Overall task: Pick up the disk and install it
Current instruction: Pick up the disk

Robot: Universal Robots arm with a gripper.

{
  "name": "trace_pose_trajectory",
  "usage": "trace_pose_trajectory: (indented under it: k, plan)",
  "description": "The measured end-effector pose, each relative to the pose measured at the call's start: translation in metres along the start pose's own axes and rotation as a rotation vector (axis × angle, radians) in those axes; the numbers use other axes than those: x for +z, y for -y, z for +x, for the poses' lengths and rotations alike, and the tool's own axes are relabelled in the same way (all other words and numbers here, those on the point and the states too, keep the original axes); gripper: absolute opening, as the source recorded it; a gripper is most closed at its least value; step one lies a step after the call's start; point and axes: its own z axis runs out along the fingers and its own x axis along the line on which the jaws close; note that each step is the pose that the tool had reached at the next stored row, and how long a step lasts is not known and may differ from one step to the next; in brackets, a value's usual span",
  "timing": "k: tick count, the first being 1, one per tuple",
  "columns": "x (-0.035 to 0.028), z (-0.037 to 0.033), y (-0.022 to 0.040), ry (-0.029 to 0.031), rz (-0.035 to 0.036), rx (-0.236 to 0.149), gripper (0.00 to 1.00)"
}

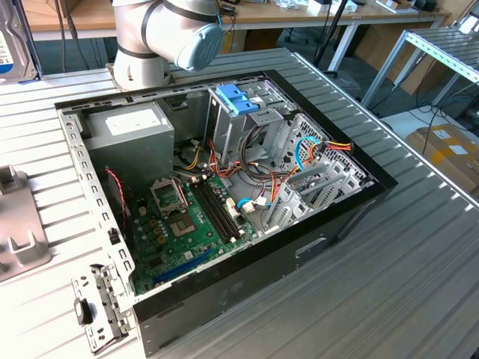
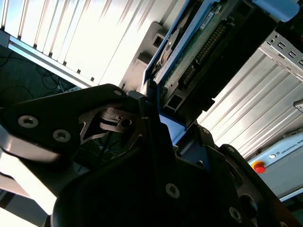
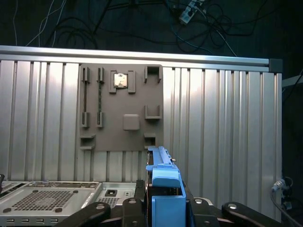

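The black gripper (image 3: 163, 201) is clamped on the flat silver-grey metal disk (image 2: 189, 66), gripping its light-blue plastic frame (image 3: 165, 182). The disk is judged rigid, dense and shock-sensitive. Hold it by the frame edges and avoid the exposed green circuit board (image 2: 208, 33).

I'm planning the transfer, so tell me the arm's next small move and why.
Probably carry the disk sideways toward the drive cage in the open case. The gripper is shut on its blue frame and holds it above the table, at the exterior view's far left edge, well apart from the cage's blue tabs.
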Motion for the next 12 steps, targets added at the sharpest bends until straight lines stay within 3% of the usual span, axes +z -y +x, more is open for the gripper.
trace_pose_trajectory:
  k: [12]
  plan:
    - [-0.0001, 0.0003, 0.0027, 0.0, 0.0, 0.0, 0.37]
